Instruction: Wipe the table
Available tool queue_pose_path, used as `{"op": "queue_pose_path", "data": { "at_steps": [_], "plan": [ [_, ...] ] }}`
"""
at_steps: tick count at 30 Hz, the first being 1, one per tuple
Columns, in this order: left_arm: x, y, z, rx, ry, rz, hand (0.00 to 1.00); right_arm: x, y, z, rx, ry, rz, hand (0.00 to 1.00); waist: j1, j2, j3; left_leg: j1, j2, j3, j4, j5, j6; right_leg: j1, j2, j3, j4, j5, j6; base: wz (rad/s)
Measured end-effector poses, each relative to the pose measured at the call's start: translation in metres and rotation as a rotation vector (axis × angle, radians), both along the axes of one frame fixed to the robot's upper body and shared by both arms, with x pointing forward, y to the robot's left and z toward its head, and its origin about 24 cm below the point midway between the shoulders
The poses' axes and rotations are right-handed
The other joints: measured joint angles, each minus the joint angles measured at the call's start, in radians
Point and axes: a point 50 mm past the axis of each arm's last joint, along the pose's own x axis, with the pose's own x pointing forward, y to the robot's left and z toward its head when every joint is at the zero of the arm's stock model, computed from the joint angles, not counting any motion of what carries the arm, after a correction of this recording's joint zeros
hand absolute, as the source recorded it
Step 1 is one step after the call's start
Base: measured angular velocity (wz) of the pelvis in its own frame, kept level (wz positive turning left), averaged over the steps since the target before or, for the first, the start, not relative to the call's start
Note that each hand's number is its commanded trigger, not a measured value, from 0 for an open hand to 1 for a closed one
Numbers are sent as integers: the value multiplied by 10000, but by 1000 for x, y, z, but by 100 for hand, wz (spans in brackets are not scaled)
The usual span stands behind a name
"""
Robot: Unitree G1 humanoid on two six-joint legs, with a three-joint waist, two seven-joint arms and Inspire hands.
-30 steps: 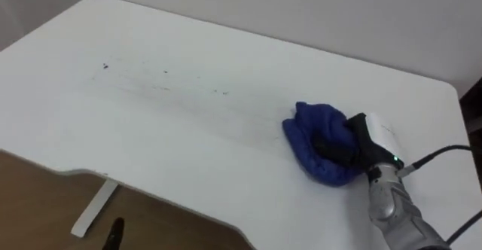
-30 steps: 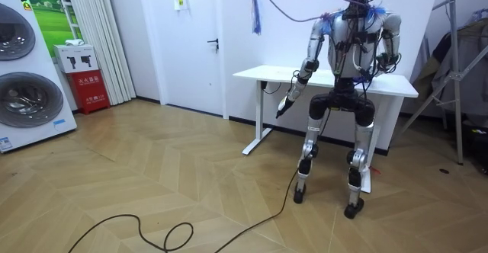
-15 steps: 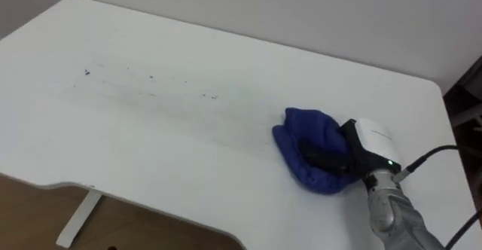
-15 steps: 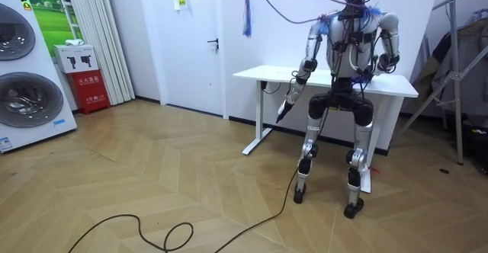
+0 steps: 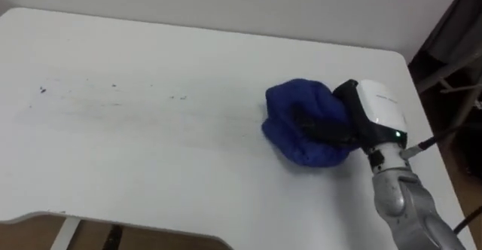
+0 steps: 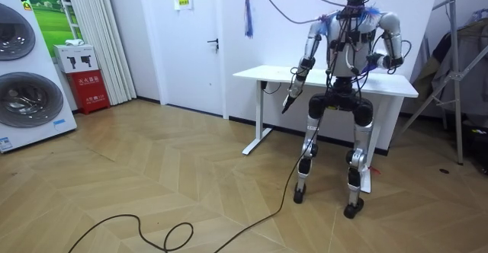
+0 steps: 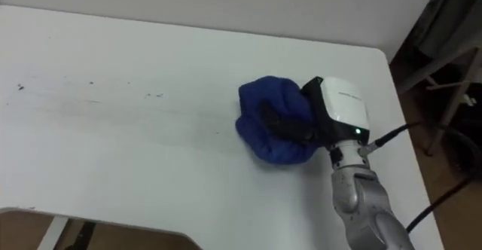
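the right hand point(image 5: 374, 116) clutches the blue cloth point(image 5: 297, 133), dark fingers point(image 5: 320, 127) curled into its folds, just above the right part of the white surface point(image 5: 151, 167); faint dark specks point(image 5: 113, 85) streak it further left; the robot stands at the surface, left hand point(image 6: 288, 100) beside its edge; washing machines point(image 6: 23, 78), a red box point(image 6: 90, 91) and a door point(image 6: 194, 40) stand behind.
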Motion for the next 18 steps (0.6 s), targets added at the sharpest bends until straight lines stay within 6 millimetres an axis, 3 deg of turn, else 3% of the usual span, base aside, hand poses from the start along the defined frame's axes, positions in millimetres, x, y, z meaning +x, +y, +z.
{"op": "queue_pose_path", "data": {
  "at_steps": [4,8,12,13,15,16,17,18],
  "plan": [
    [-2,-1,0,-36,-22,9,0,-11,-19,15,214,-984,-832,0,-229,-80,-47,140,1,149,8,2,2,74,-1,73,-4,0,0,-7],
    [-2,-1,-1,-136,37,-33,0,-13,-27,28,207,-1578,-1056,0,-467,-38,-8,100,14,347,-5,-4,5,-70,24,260,20,8,11,-14],
    [-3,-3,-3,-390,117,-146,0,-16,-48,37,612,-2009,-1816,0,-556,-45,0,100,56,511,-48,-18,6,-259,70,443,160,19,-7,-12],
    [-4,-4,-3,-433,164,-116,0,-17,-52,39,652,-2123,-1940,6,-584,-49,1,111,74,544,-47,-22,0,-266,84,466,160,24,-15,-8],
    [-5,-6,-4,-510,155,-66,0,-17,-56,41,663,-2260,-2052,47,-598,-65,8,112,91,559,-45,-23,-2,-274,101,482,161,29,-22,-2],
    [-5,-6,-4,-545,155,-67,0,-17,-56,42,755,-2305,-2065,78,-599,-78,11,114,101,564,-44,-24,-5,-279,111,486,161,30,-24,0],
    [-5,-7,-4,-561,157,-69,0,-17,-56,42,775,-2317,-2064,100,-601,-87,13,113,102,565,-44,-25,-6,-282,113,490,161,31,-25,0],
    [-4,-7,-5,-586,158,-73,0,-17,-56,43,774,-2336,-2053,100,-601,-102,20,110,102,569,-44,-25,-7,-290,113,498,162,31,-25,0]
  ]
}}
